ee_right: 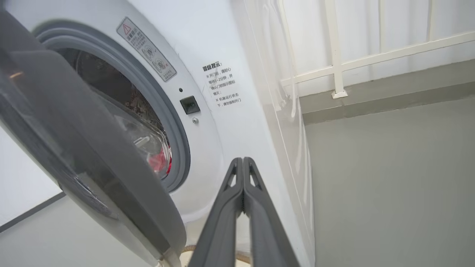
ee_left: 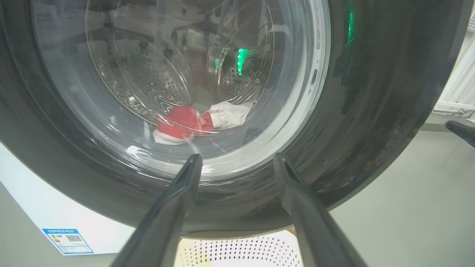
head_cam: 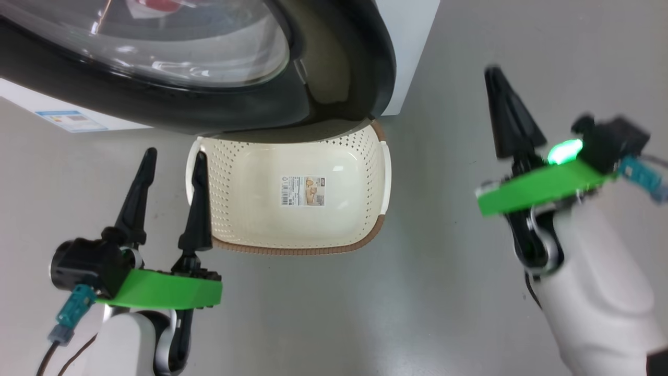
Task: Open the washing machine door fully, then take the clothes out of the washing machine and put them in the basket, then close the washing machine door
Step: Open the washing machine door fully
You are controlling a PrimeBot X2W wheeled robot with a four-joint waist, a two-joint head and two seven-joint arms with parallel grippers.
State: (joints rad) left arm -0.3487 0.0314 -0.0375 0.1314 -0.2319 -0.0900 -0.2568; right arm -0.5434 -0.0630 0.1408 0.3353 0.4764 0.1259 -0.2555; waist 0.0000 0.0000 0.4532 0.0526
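left end effector (head_cam: 175,154): fingers spread wide, empty, hanging just beside the left rim of the basket (head_cam: 292,249), aimed at the washing machine door (head_cam: 156,107).
right end effector (ee_right: 243,160): fingers pressed tight together, nothing pinched, out past the door's free edge, blurred in head view.
washing machine door: ajar, black rim standing out over the basket.
clothes (ee_left: 182,124): red and white, low in the drum (ee_left: 148,74), seen through the glass.
basket: on the floor (head_cam: 443,287), partly under the door.
washing machine (ee_right: 222,44): white front, grey ring showing.
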